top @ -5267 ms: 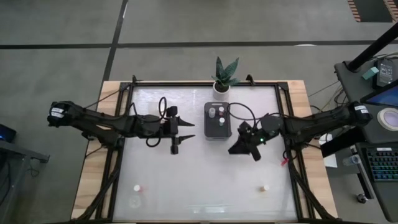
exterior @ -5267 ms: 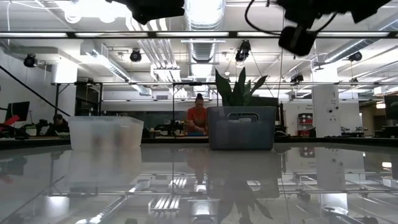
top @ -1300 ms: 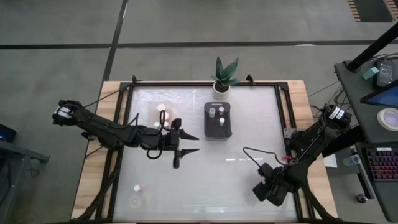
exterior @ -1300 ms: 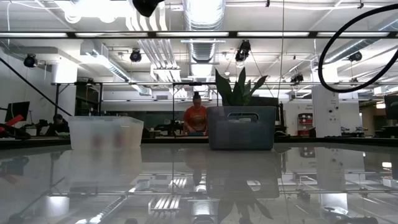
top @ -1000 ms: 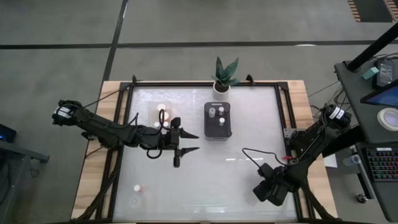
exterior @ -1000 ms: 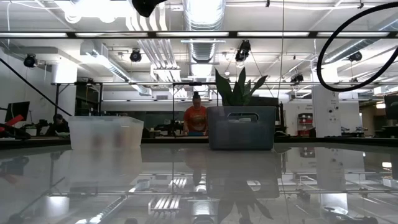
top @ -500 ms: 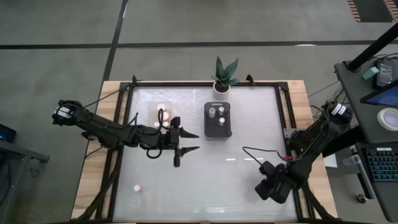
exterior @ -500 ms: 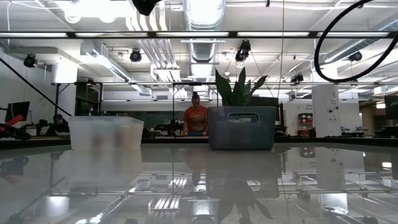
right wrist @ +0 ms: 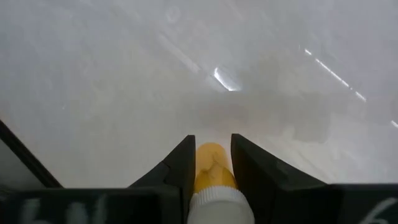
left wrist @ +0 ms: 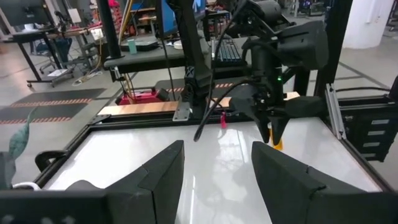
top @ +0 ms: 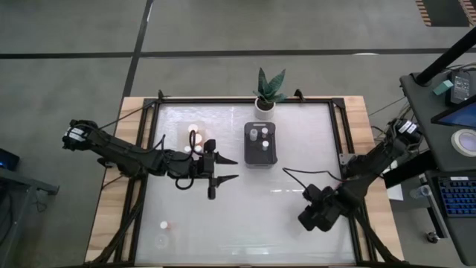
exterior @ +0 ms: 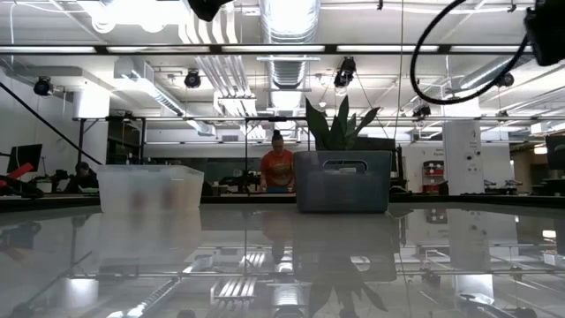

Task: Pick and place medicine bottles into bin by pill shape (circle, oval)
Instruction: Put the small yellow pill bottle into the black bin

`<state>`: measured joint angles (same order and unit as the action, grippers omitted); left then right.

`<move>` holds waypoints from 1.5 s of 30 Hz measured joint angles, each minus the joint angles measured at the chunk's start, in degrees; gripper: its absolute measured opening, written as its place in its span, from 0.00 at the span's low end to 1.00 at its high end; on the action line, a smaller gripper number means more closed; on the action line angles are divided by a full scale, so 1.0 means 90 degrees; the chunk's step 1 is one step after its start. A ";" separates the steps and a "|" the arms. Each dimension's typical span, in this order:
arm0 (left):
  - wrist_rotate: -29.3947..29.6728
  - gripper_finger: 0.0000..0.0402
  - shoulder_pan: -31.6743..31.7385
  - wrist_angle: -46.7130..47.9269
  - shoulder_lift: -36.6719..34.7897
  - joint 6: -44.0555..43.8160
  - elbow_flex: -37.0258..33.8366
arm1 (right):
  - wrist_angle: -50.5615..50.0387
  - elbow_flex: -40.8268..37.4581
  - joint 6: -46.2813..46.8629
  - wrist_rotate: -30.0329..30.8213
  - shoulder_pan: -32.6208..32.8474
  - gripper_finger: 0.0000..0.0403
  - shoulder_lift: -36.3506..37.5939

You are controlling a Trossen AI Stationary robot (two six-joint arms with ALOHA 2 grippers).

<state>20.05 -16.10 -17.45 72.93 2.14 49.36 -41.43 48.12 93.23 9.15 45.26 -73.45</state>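
My right gripper [top: 310,217] hangs over the table's near right part, fingers down, shut on an orange-bodied, white-capped medicine bottle [right wrist: 211,167]. The left wrist view shows the bottle's orange end [left wrist: 278,144] below that gripper. My left gripper [top: 236,170] hovers open and empty at mid-table, just near of the two bins. The grey bin [top: 260,158] holds a few white-capped bottles. The clear bin [top: 195,138] to its left holds a few more. One small bottle [top: 164,224] stands on the table at the near left. My right gripper pinches the bottle's orange body [right wrist: 211,155] between its two fingers, which come from above and lie along the bottle. The white cap [right wrist: 217,204] sits back toward the wrist. The bottle hangs upright, clear of the table.
A potted green plant [top: 266,93] stands at the far edge behind the grey bin. Black frame rails run along the table's sides. In the low view the two bins [exterior: 342,181] stand at the back, and a person [exterior: 279,168] is in the room far behind them.
My right gripper, shut on the orange bottle, has risen and moved a little toward the table's far edge and left, away from the near right corner. Its arm has come into the low view's upper right.
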 joint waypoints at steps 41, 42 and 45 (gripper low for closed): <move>0.0056 0.43 0.0415 0.1545 -0.1336 0.2033 -0.0512 | -0.2002 0.4447 -0.7125 -0.0565 -0.5298 0.21 -0.1465; 0.0057 0.43 0.0415 0.1564 -0.1417 0.2034 -0.0525 | -0.2117 0.4587 -0.7274 -0.0565 -0.5390 0.21 -0.1595; 0.0078 0.43 0.0415 0.1586 -0.1584 0.2034 -0.0527 | -0.2228 0.4883 -0.7603 -0.0564 -0.5663 0.22 -0.1916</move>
<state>20.76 -12.36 -3.18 58.67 20.45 44.62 -61.48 92.07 24.80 4.07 -5.70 -90.70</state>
